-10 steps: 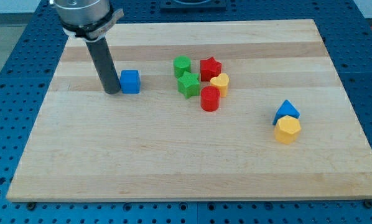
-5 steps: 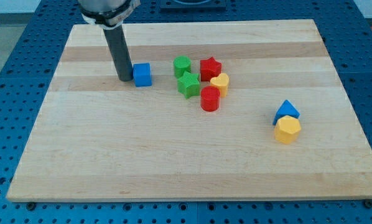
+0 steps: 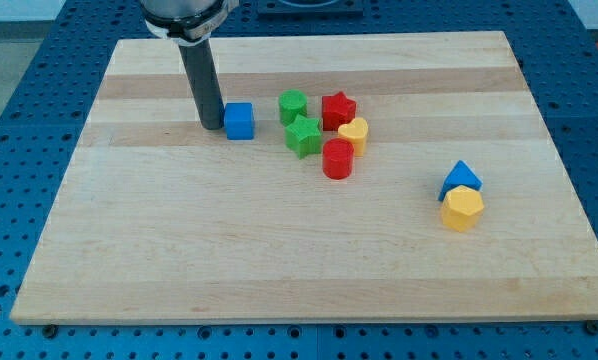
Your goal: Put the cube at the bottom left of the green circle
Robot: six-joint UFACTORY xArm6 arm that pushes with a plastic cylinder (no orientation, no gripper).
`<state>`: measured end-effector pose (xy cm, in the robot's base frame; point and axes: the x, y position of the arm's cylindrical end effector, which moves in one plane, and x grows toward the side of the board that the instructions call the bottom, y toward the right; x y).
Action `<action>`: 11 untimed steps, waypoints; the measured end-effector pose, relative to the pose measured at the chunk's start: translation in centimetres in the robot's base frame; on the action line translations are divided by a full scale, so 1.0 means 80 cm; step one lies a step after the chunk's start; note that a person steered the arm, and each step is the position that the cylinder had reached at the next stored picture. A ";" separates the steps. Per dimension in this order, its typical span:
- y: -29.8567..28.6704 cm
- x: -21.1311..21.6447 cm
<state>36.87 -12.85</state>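
The blue cube (image 3: 239,121) sits on the wooden board (image 3: 279,250), left of the cluster of blocks. My tip (image 3: 212,126) touches the cube's left side. The green circle (image 3: 293,106) is the upper green block, to the cube's right and a little higher. A green star (image 3: 303,136) lies just below it.
A red star (image 3: 338,109), a yellow heart (image 3: 354,133) and a red cylinder (image 3: 338,159) crowd the right of the green blocks. A blue triangle (image 3: 461,178) and a yellow hexagon (image 3: 463,209) sit together at the view's right.
My tip and the blue cube have slid to the right together, closing most of the gap to the green blocks. The other blocks have not moved.
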 end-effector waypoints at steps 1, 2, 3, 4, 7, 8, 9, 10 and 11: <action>0.007 -0.003; 0.025 -0.009; 0.042 -0.009; 0.043 -0.009; 0.037 -0.013; 0.034 -0.013; 0.030 -0.013; 0.024 -0.019; 0.002 -0.024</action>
